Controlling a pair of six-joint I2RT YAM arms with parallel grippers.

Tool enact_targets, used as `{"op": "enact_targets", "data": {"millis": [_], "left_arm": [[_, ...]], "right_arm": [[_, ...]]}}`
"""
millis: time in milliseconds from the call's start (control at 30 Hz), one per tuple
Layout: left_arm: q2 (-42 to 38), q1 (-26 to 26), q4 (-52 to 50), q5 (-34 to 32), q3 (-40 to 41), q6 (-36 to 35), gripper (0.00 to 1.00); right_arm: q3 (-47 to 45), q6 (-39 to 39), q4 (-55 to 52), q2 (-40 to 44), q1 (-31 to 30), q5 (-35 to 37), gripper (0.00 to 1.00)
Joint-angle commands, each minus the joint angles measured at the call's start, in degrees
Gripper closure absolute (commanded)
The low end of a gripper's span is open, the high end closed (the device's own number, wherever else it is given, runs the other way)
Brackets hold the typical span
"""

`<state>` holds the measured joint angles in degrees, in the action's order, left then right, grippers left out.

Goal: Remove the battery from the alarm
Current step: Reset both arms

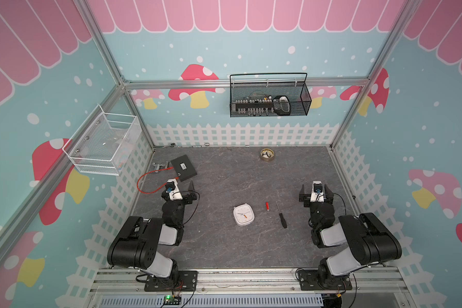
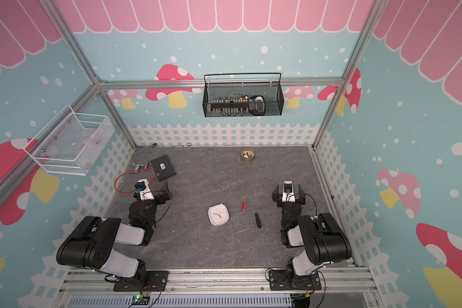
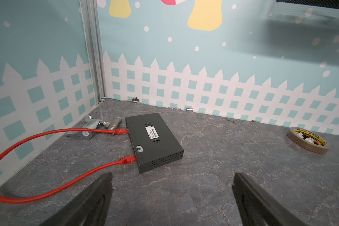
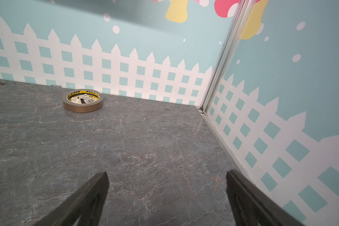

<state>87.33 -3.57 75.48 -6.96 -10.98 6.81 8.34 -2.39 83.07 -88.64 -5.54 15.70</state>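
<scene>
Jaws of my left gripper and right gripper stand wide, empty. Inboard of the right one the battery lies loose, the face-up alarm beyond it, so removal looks done; I need only stay clear. The battery's long axis runs fore-aft, silvery end toward my base.

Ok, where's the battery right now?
In both top views the battery lies loose on the table, between the alarm on its left and the screwdriver on its right, touching neither.
</scene>
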Motion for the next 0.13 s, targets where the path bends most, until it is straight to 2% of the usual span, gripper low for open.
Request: {"op": "enact_targets", "data": {"millis": [0, 100], "left_arm": [[0.62, -0.55, 0.85, -2.67, -0.84, -1.51, 0.01], [0.23, -0.72, -0.44, -2.79, -1.08, -1.43, 0.01]], "right_arm": [[0.98, 0.96, -0.83, 0.39, 0.66, -0.59, 0.01], [0.60, 0.97, -0.32, 0.47, 0.62, -0.44, 0.01]]}}
